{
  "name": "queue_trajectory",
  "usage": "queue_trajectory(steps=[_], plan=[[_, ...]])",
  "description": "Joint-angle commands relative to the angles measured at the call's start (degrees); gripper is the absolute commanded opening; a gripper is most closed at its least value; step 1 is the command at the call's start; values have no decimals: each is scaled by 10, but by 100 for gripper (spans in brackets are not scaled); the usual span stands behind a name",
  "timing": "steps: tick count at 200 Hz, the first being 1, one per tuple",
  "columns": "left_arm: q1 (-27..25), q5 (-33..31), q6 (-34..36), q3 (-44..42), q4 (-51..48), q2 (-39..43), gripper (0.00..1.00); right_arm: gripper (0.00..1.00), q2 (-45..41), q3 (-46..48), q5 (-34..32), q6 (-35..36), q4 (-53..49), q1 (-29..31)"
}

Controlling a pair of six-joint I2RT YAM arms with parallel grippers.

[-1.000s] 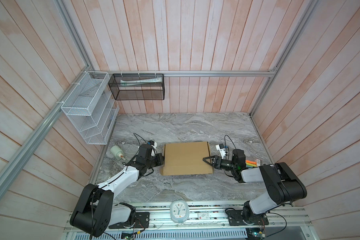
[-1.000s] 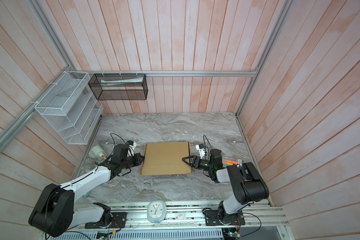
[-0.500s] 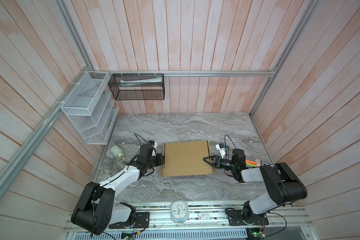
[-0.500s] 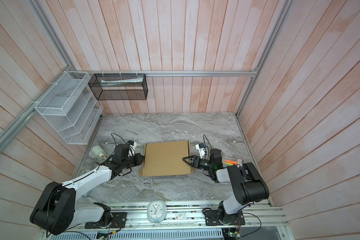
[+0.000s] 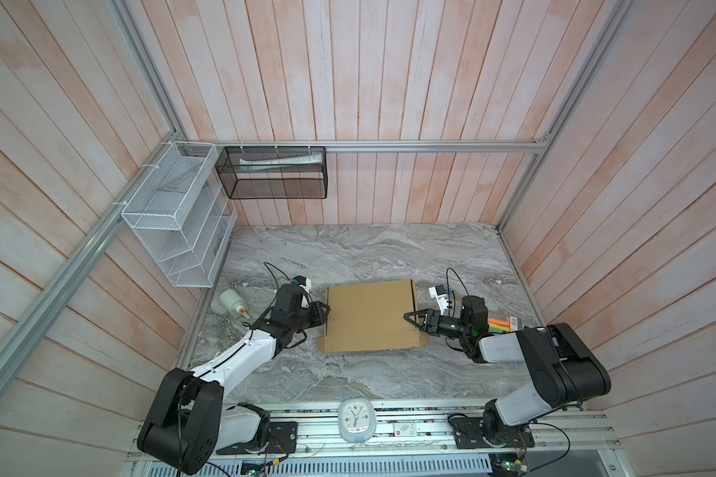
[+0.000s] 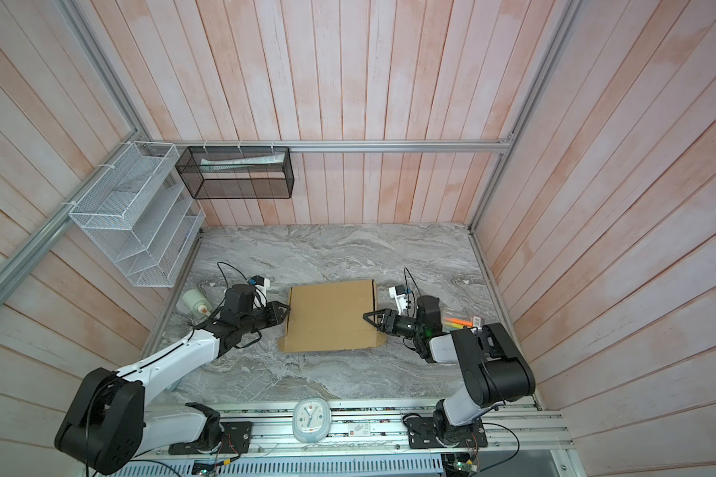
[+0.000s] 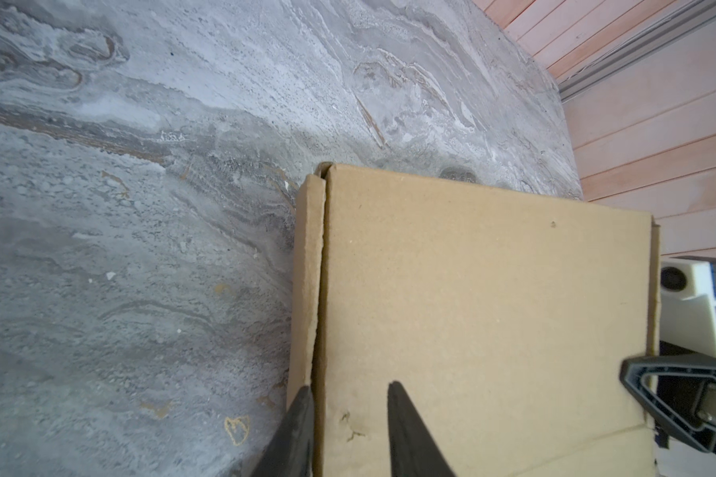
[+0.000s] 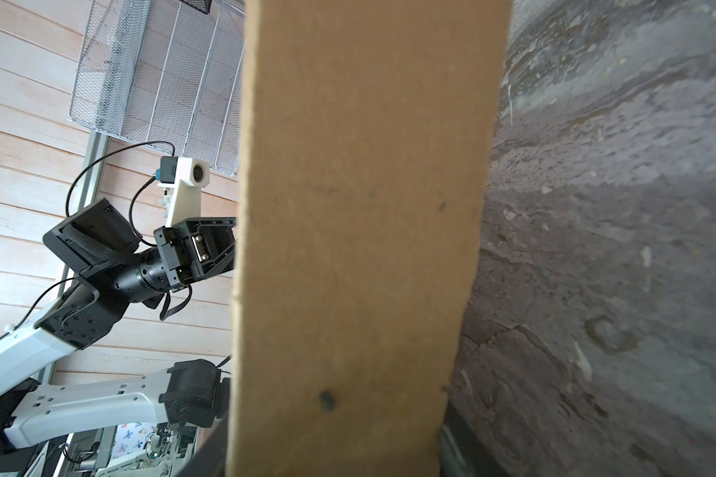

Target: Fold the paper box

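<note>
Now, you are looking at the paper box (image 5: 368,316) lying flat, lid down, on the marble table (image 5: 348,252), just below the centre in both top views. The left gripper (image 5: 324,312) is sitting at the box's left edge with jaws parted: in the left wrist view its fingers (image 7: 300,417) are straddling the side wall. The right gripper (image 5: 412,320) is flanking the right wall — whether it is pinching the cardboard, you cannot tell.

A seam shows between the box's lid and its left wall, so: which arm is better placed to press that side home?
Left, likely. The left end effector is open astride that wall of the paper box; the right end effector sits at the opposite edge.
</note>
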State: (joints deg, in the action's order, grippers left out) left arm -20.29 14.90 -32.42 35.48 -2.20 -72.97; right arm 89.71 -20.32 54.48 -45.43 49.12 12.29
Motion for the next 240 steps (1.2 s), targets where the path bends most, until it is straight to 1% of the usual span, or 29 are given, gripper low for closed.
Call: queue_trajectory(steps=[1,19,31,48,74,86,107,154,216,229,240], plan=[[7,-3,9,23,-13,19,38,52,-5,3,-18,-3,14,2],[25,9,16,22,-19,30,42,50,-8,3,-22,-6,13,2],[44,25,24,18,-16,39,48,47,-11,1,-22,-4,7,1],[66,43,36,13,-8,49,54,47,-12,-1,-23,-4,4,1],[87,65,58,12,0,58,59,47,-15,-6,-22,-6,-2,1],[97,79,63,8,12,61,62,46,-18,-11,-20,-6,-8,1],[121,116,61,-4,48,62,69,46,-28,-20,-17,-6,-22,1],[155,198,50,-24,126,43,70,45,-81,-44,-16,-1,-75,-8],[159,266,27,-47,218,17,75,45,-122,-82,-1,-2,-122,-23],[159,278,25,-44,226,14,77,45,-125,-89,4,-3,-125,-24],[159,288,26,-41,231,12,83,45,-127,-95,8,-3,-128,-25]])
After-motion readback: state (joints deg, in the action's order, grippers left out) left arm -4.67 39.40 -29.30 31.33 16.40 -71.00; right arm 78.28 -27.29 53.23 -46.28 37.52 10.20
